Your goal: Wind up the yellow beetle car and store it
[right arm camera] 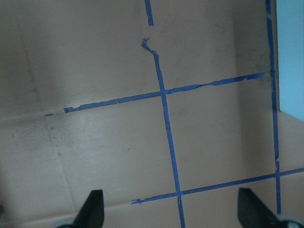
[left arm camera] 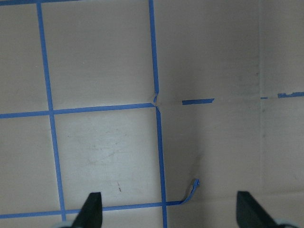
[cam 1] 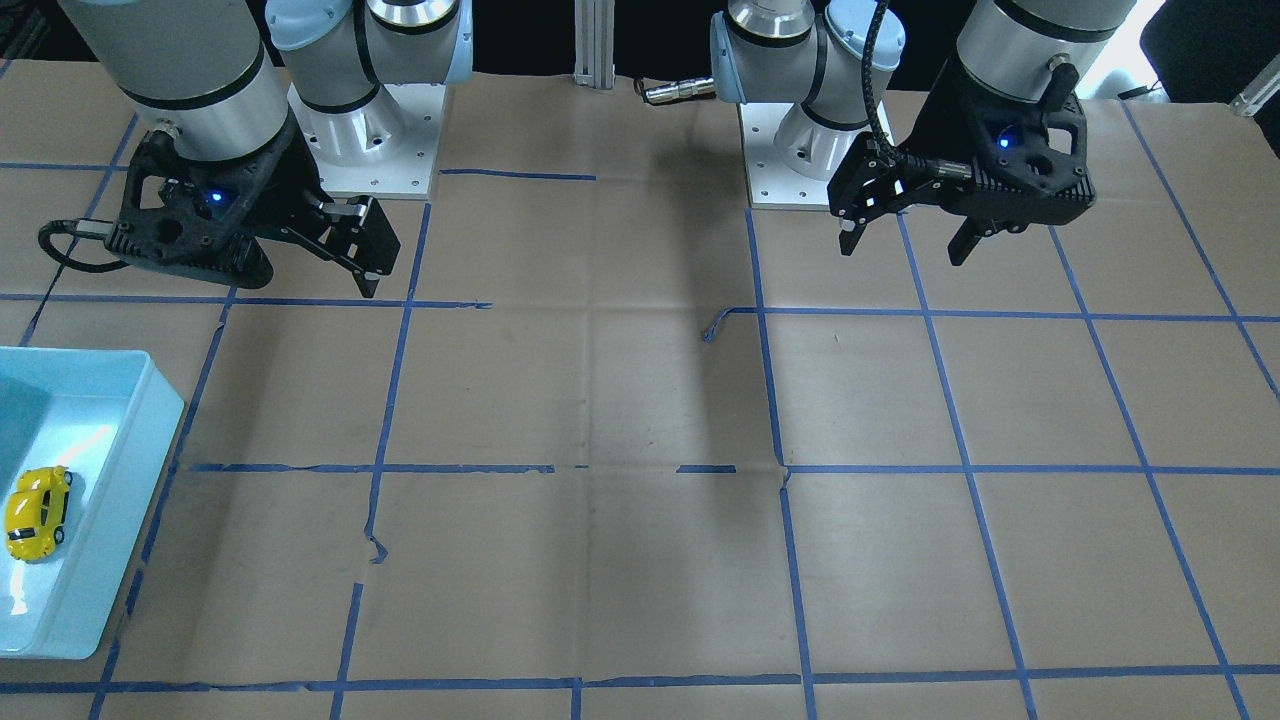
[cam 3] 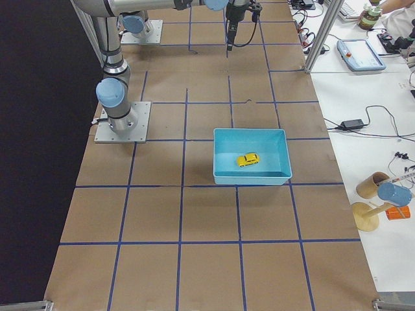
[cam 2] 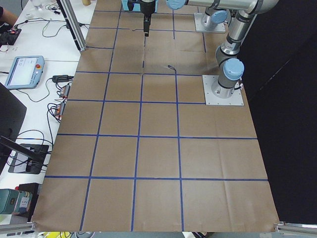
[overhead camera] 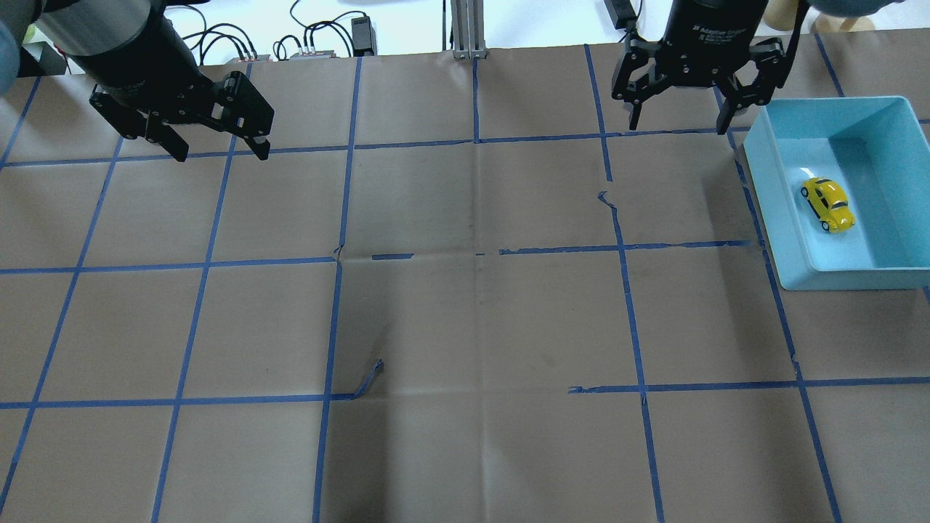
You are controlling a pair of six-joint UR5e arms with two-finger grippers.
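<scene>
The yellow beetle car (overhead camera: 827,204) lies inside a light-blue bin (overhead camera: 763,211) on the robot's right side of the table. It shows on the bin floor (cam 1: 38,512) and again from the side (cam 3: 248,159). My right gripper (overhead camera: 678,128) hangs open and empty above the paper, just beside the bin's far corner and apart from the car. It looks foreshortened in the front-facing view (cam 1: 372,275). My left gripper (overhead camera: 220,155) is open and empty at the opposite far side (cam 1: 902,252). Both wrist views show spread fingertips over bare paper (left arm camera: 171,211) (right arm camera: 172,211).
Brown paper with a blue tape grid (overhead camera: 476,250) covers the table. The bin's edge (right arm camera: 292,47) shows at the right of the right wrist view. Loose tape ends curl up (overhead camera: 370,378). Both arm bases (cam 1: 370,150) (cam 1: 800,160) stand at the robot's side.
</scene>
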